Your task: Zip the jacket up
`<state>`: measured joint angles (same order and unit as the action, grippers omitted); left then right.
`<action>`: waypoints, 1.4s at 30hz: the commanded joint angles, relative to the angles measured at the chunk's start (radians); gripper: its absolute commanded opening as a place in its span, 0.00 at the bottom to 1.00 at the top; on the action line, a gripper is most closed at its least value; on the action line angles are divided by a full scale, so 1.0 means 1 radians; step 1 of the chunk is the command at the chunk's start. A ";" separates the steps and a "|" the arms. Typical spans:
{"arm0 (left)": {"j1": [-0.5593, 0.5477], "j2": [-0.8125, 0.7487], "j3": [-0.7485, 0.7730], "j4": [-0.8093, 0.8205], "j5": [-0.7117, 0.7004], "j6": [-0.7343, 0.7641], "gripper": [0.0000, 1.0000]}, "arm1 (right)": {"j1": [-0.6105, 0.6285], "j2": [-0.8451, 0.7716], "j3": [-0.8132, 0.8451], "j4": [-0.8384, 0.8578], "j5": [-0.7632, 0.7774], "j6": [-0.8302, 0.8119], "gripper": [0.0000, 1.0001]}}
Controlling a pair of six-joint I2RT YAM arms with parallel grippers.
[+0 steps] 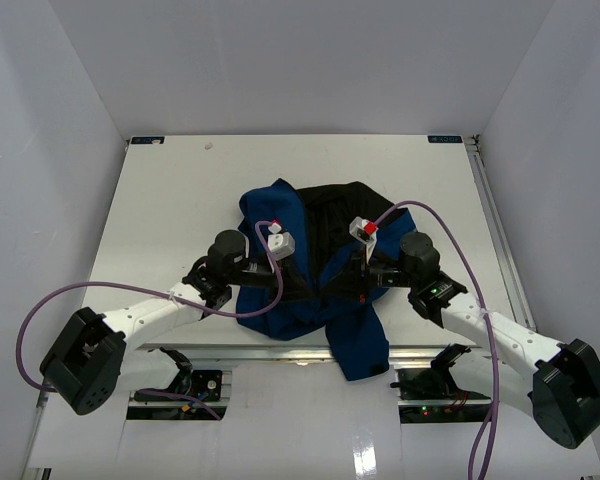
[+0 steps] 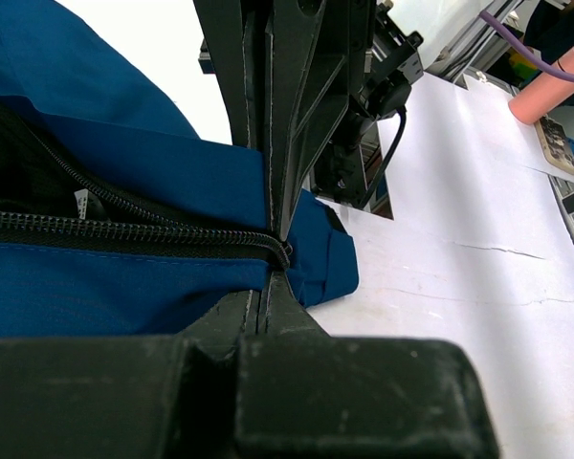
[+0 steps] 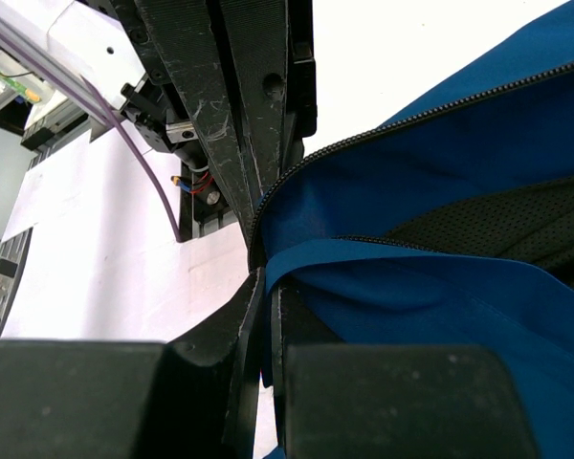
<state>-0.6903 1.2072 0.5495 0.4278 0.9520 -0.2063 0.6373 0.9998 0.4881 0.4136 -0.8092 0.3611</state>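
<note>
Overhead: the jacket [image 1: 270, 215] lies crumpled at mid-table [image 1: 170, 190], black lining showing, with a blue part reaching the near edge. Both arms meet it near its middle.

Left wrist: the left gripper [image 2: 275, 253] is clamped on the jacket's [image 2: 124, 287] zipper [image 2: 124, 229] edge.

Right wrist: the right gripper [image 3: 261, 258] is pinched tight on the blue toothed edge of the jacket [image 3: 440, 172].

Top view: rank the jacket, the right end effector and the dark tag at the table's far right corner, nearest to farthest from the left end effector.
1. jacket: touching, pinched at the zipper edge.
2. right end effector: just to the right, clamped on the same garment.
3. dark tag: far right corner of the table, well beyond both.
</note>
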 commanded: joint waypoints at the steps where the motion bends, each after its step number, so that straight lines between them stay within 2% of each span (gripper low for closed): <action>1: -0.029 0.001 0.017 -0.052 0.016 0.022 0.00 | 0.005 -0.038 0.083 0.147 0.074 0.030 0.08; 9: -0.029 -0.007 0.023 -0.066 -0.018 0.020 0.00 | 0.005 -0.043 0.066 0.168 0.075 0.056 0.08; 10: -0.031 -0.017 0.022 -0.070 -0.039 0.016 0.03 | 0.005 -0.045 0.057 0.171 0.067 0.058 0.08; 11: -0.031 -0.032 0.016 -0.064 -0.059 0.008 0.12 | 0.005 -0.048 0.042 0.184 0.059 0.059 0.08; 13: -0.031 -0.069 -0.004 -0.034 -0.094 -0.019 0.35 | 0.005 -0.058 0.006 0.208 0.050 0.058 0.08; 15: -0.029 -0.103 -0.021 -0.012 -0.112 -0.030 0.49 | 0.005 -0.066 -0.026 0.221 0.047 0.058 0.08; 17: -0.029 -0.128 -0.032 -0.002 -0.139 -0.046 0.55 | 0.007 -0.067 -0.049 0.258 0.036 0.065 0.08; 23: -0.031 -0.171 -0.046 0.004 -0.225 -0.088 0.61 | 0.016 -0.058 -0.089 0.314 0.029 0.084 0.08; 33: -0.028 -0.174 -0.053 0.007 -0.254 -0.130 0.59 | 0.030 -0.046 -0.123 0.389 0.019 0.110 0.08; 42: 0.004 -0.224 -0.083 -0.017 -0.355 -0.247 0.65 | 0.033 -0.052 -0.123 0.387 0.018 0.107 0.08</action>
<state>-0.7095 1.0307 0.4847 0.4160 0.6551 -0.3664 0.6586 0.9562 0.3618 0.7223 -0.7693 0.4644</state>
